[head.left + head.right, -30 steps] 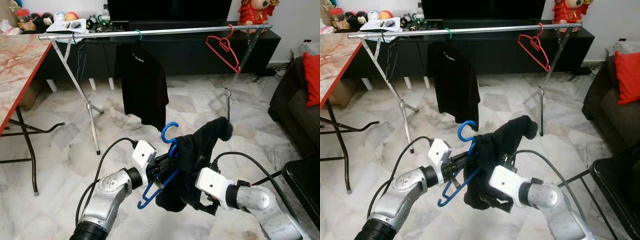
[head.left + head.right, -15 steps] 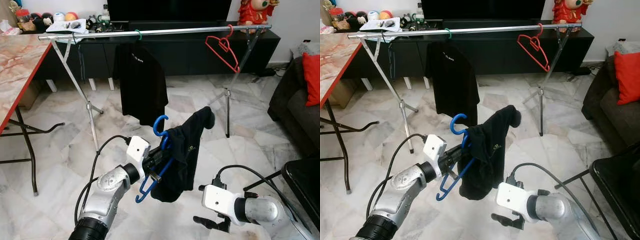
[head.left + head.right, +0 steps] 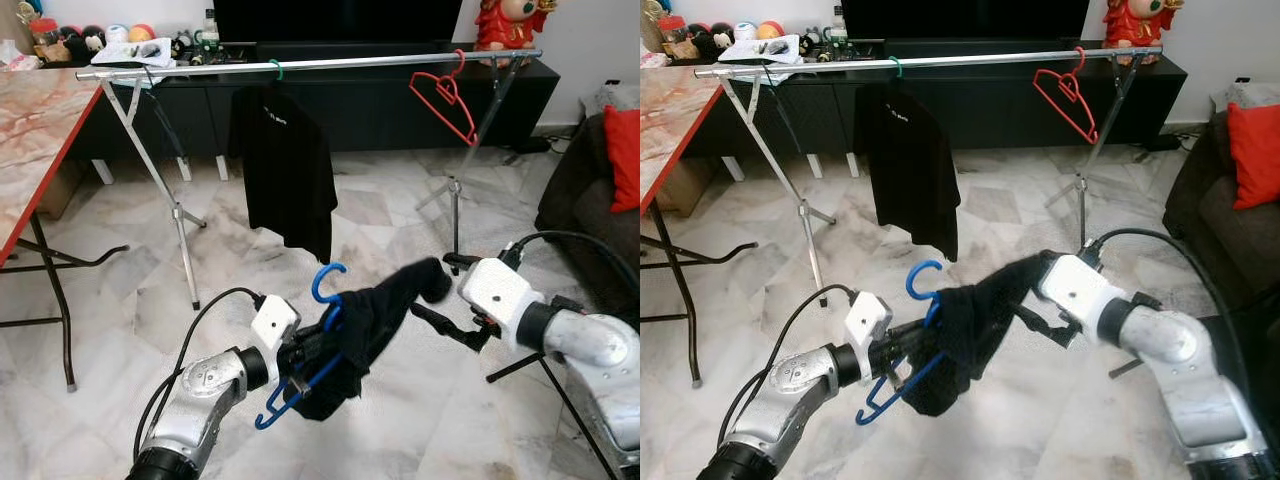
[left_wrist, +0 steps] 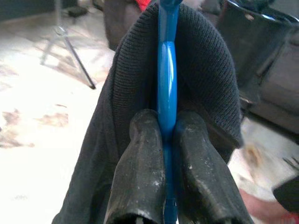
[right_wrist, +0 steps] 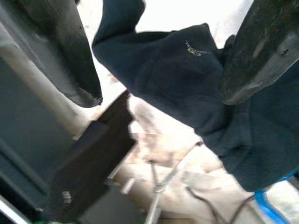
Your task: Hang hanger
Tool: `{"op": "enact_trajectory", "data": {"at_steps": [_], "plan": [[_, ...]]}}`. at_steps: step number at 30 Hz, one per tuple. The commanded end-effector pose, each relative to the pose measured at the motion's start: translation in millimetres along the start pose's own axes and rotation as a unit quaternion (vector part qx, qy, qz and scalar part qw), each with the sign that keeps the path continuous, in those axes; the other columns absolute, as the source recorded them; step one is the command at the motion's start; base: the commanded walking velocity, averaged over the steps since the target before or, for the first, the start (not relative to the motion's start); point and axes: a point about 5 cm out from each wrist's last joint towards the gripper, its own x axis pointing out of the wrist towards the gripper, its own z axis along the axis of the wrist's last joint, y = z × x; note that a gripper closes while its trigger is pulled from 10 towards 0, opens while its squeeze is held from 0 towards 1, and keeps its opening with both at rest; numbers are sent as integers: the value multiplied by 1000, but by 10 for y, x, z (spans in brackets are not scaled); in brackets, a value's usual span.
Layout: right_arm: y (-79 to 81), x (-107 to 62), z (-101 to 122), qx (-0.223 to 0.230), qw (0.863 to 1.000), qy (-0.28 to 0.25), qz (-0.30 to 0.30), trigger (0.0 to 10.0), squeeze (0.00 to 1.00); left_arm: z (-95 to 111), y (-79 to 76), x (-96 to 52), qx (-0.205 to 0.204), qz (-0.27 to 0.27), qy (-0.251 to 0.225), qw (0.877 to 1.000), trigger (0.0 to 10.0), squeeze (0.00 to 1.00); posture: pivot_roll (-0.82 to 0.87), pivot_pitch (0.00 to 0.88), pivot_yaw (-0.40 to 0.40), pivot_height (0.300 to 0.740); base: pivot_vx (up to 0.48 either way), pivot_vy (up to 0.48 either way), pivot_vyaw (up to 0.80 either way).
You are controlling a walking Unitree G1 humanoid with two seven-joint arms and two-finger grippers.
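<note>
The blue hanger (image 3: 322,330), draped with a dark garment (image 3: 372,322), sat low and well in front of the clothes rail (image 3: 310,64), below the black shirt (image 3: 285,170) and red hanger (image 3: 445,95) hanging on that rail. The left wrist view alone showed the grasp: the left gripper (image 4: 167,140) was clenched on the blue hanger's bar, fingers (image 4: 140,172) pressed to either side with the garment folded over it. The right gripper (image 3: 440,325) was just beside the garment's raised end; its wrist view showed the fingers (image 5: 70,51) spread wide, holding nothing.
</note>
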Motion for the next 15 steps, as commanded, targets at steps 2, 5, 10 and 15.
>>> {"op": "enact_trajectory", "data": {"at_steps": [2, 5, 10, 15], "plan": [[34, -32, -101, -14, 998, 20, 54, 10000, 0, 50, -69, 15, 15, -36, -4, 999, 10000, 0, -81, 136, -31, 740, 0, 0, 0], [31, -53, -166, -25, 995, 34, 93, 10000, 0, 46, -93, 12, 14, -52, -1, 999, 10000, 0, -85, 135, -32, 740, 0, 0, 0], [17, -92, -246, -30, 985, 40, 166, 10000, 0, 13, -148, -8, 17, -82, 15, 996, 10000, 0, -85, 127, -41, 740, 0, 0, 0], [14, -41, -191, -21, 976, 0, 215, 10000, 0, -31, -196, -48, 17, -113, 38, 993, 10000, 0, -79, 116, -49, 740, 0, 0, 0]]}}
